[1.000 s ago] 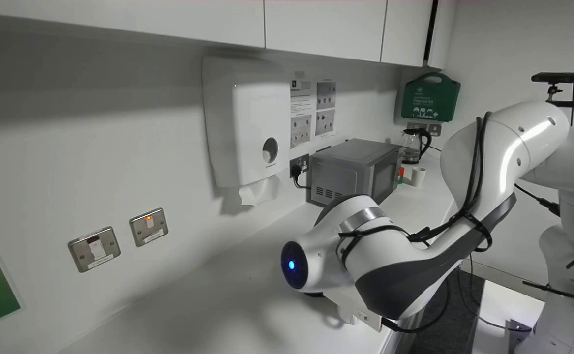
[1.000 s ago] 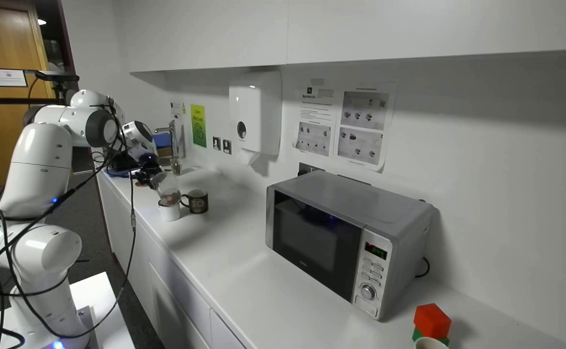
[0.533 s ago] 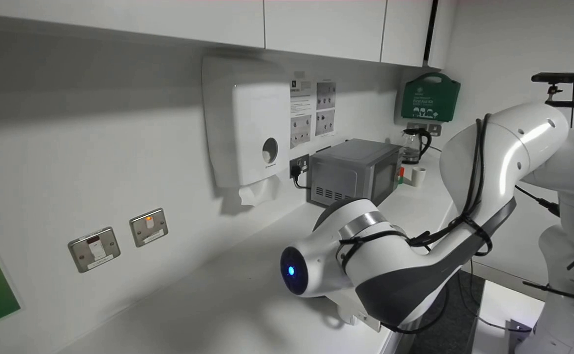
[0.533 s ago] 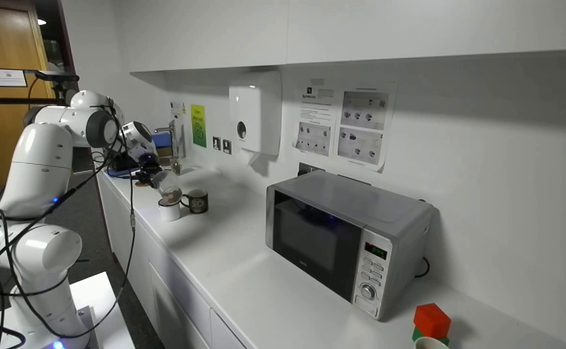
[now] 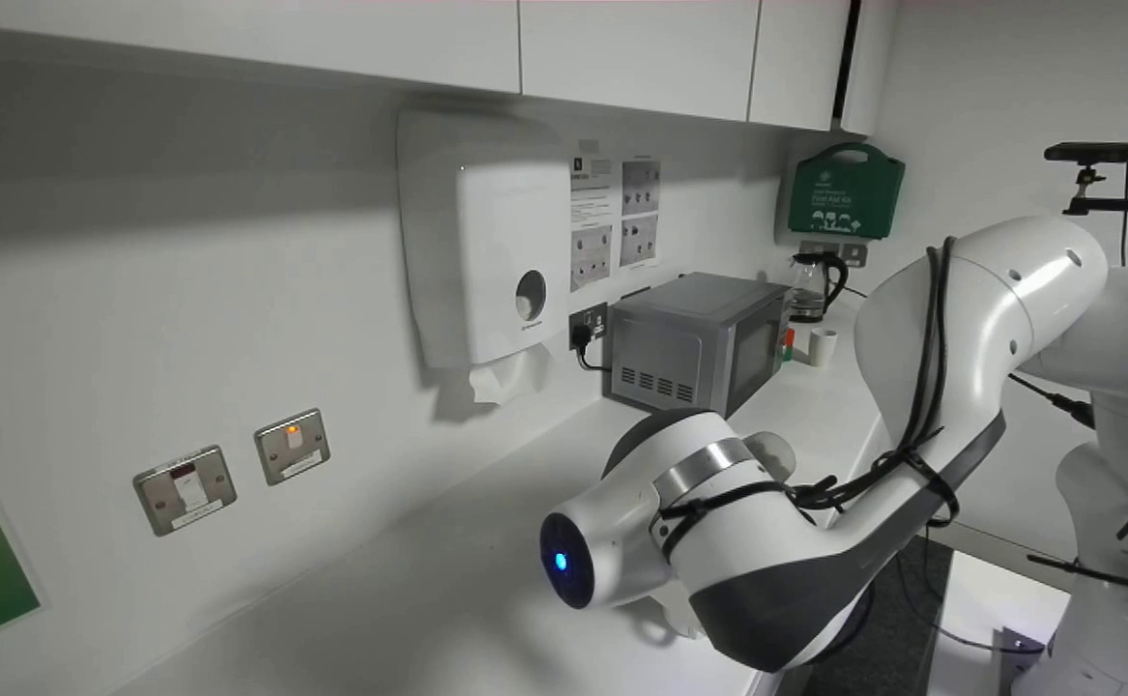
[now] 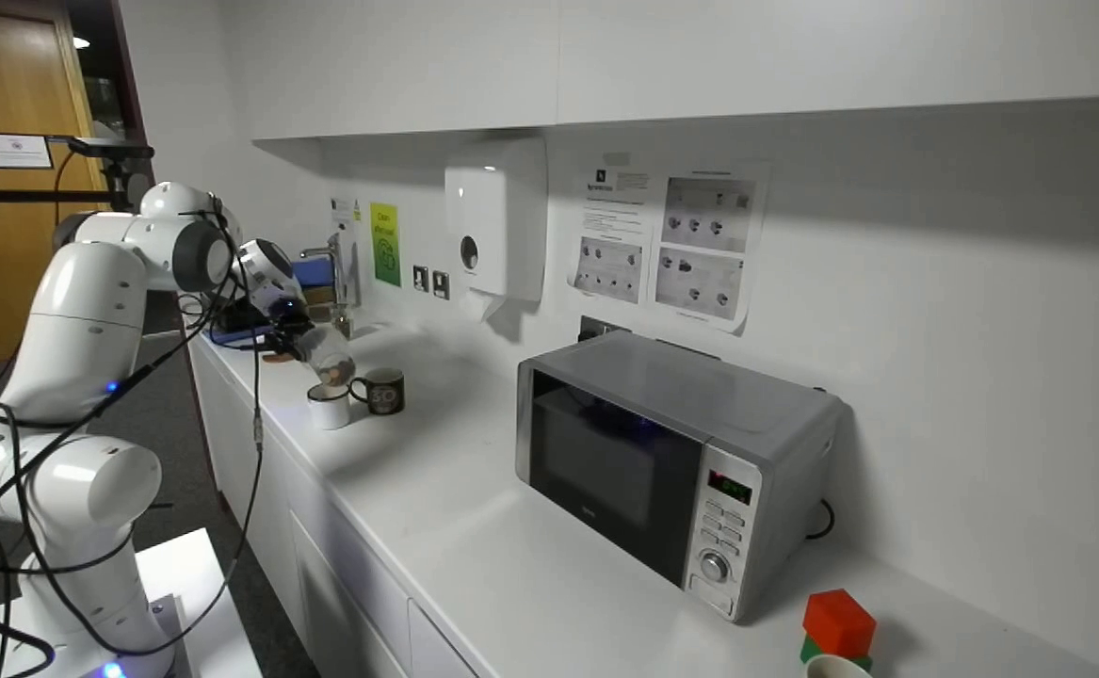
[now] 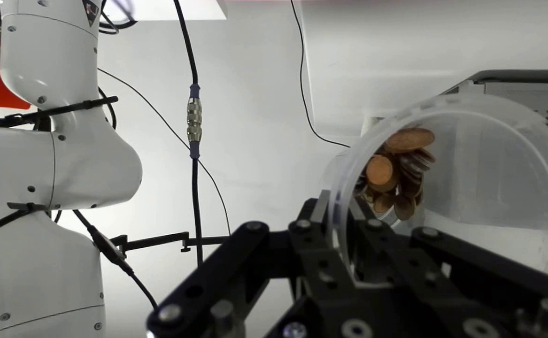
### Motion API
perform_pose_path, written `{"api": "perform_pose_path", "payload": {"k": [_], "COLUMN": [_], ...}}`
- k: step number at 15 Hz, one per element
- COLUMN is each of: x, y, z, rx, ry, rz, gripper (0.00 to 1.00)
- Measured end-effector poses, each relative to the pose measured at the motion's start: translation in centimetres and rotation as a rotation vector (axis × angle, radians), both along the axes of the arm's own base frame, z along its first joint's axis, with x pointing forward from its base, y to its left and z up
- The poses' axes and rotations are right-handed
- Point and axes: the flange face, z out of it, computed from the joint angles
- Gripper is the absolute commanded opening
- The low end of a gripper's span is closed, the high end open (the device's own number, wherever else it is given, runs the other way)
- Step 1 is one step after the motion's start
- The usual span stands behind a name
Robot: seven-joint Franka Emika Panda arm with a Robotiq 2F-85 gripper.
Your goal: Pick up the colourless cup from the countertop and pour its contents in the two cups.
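Note:
In the wrist view my gripper [image 7: 339,206] is shut on the wall of the colourless cup [image 7: 485,183], one finger inside and one outside. Several copper coins [image 7: 391,173] rest in it. An exterior view shows the gripper [image 6: 293,341] holding the colourless cup [image 6: 326,354] tilted, base end lower, just above the white mug [image 6: 329,411]. The dark mug [image 6: 383,393] stands upright close beside the white one on the countertop [image 6: 474,527], its handle towards it. Where the arm [image 5: 737,541] fills the foreground of an exterior view, both mugs and the fingers are hidden.
A grey microwave [image 6: 681,405] stands further along the counter, with a red block [image 6: 839,623] and another white mug [image 5: 822,348] past it. A glass kettle [image 5: 810,290] is at the far end. Cupboards [image 6: 662,56] and a towel dispenser [image 6: 495,221] hang above.
The held cup has shifted slightly up and towards the dark mug, uncovering more of the white mug's rim. The wrist has sunk lower in an exterior view. The grip has stayed the same.

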Motion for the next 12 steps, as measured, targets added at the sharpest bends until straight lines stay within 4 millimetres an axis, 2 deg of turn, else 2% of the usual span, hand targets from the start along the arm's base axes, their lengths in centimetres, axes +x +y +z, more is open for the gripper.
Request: {"api": "perform_pose_path", "payload": {"k": [6, 12], "x": [-0.2, -0.1], "y": [1.4, 2.0], "z": [-0.3, -0.6], "rx": [-0.029, -0.050], "ry": [-0.009, -0.024], "rz": [0.010, 0.010], "gripper": [0.02, 0.02]}}
